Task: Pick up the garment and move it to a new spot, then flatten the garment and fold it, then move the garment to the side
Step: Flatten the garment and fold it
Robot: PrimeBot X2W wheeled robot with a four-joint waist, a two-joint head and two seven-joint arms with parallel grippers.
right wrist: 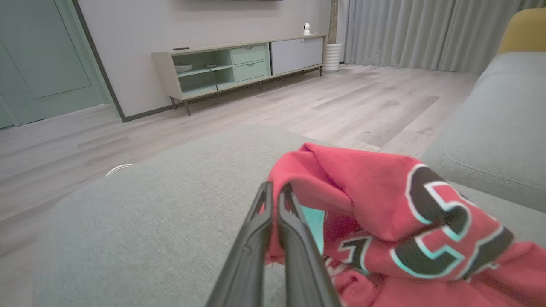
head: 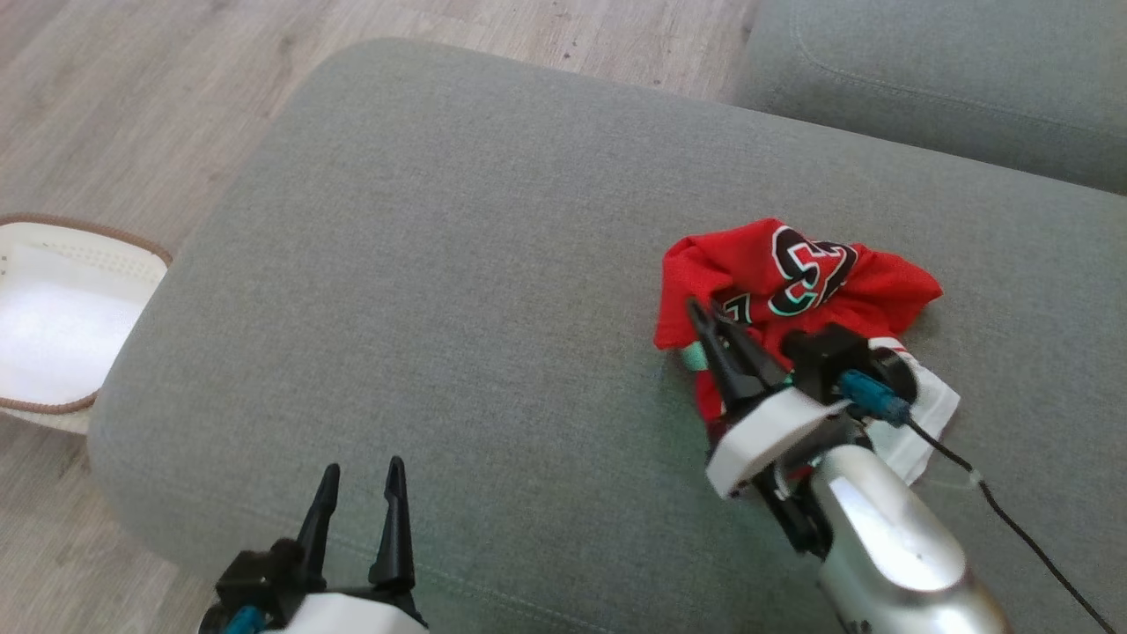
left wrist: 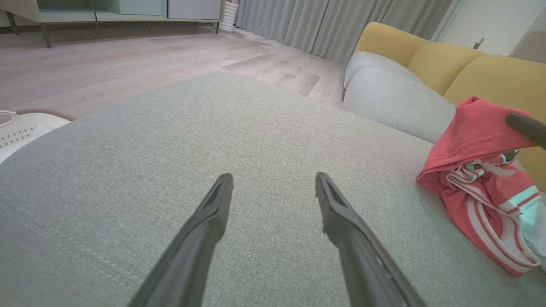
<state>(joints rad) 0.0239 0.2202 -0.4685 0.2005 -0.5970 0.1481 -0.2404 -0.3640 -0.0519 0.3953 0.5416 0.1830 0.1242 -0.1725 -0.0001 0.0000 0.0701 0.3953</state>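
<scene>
Your right gripper (right wrist: 276, 188) clamps an edge of the crumpled garment (head: 880, 286), seemingly lifted off the cushion (head: 440, 264); your left gripper (head: 362, 468) hovers, fingers apart.

The wrist of the right gripper (head: 694, 306) covers the near part of the garment (head: 880, 291); its printed number (head: 806, 264) is folded and cannot be read whole; the left wrist view's right edge cuts the garment off; the white basket (head: 88, 231) runs off the head view's left edge.

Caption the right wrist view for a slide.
Right claw pinching the edge of a crumpled red jersey on a grey sofa cushion.
</scene>
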